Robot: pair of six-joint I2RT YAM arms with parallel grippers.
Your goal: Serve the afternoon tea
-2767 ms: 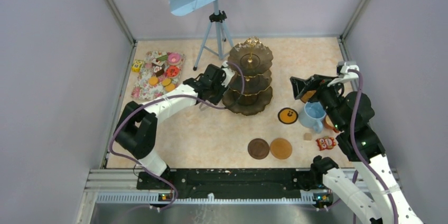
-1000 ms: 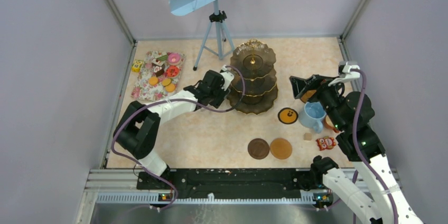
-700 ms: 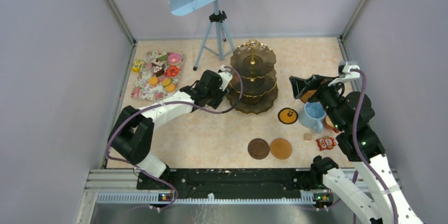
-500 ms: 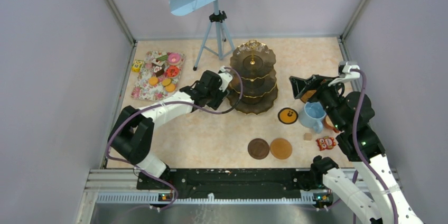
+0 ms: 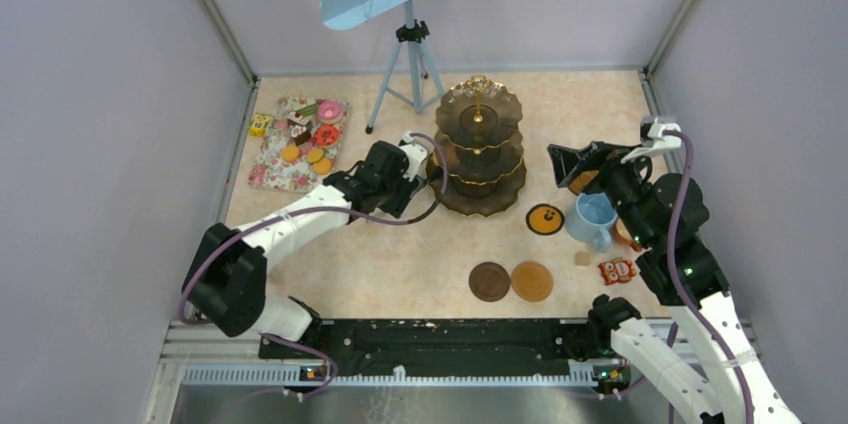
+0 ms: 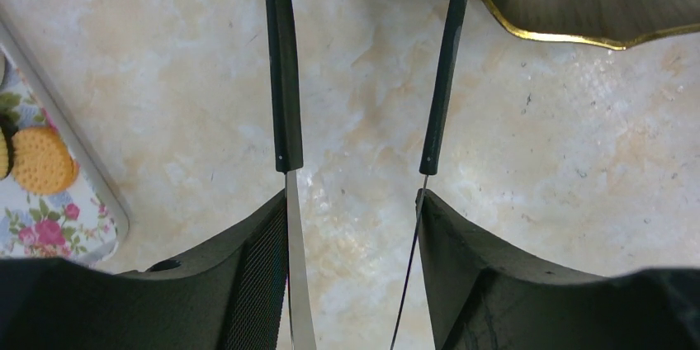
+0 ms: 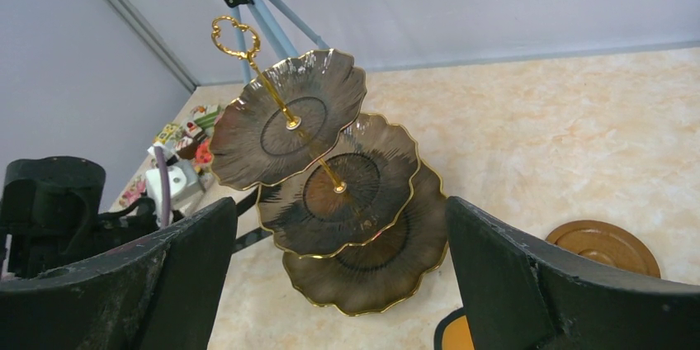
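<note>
1. marbled beige desk (image 5: 400, 264): dark three-tier gold-rimmed scalloped stand (image 5: 477, 144) sits empty toward 12 o'clock.
2. left gripper (image 6: 351, 201), half closed, pinches slim black tongs (image 6: 283, 78) between its fingers, presumably for small colourful cakes (image 5: 305, 129).
3. right gripper (image 7: 340, 205) gapes wide, empty.

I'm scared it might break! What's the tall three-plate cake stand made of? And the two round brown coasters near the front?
The stand looks like dark smoky glass or glossy plastic: shiny, ribbed tiers, gold wavy rims, a gold metal-looking handle. The darker coaster and the lighter coaster look like wood, matte brown with a raised rim, though I can't be sure.
</note>
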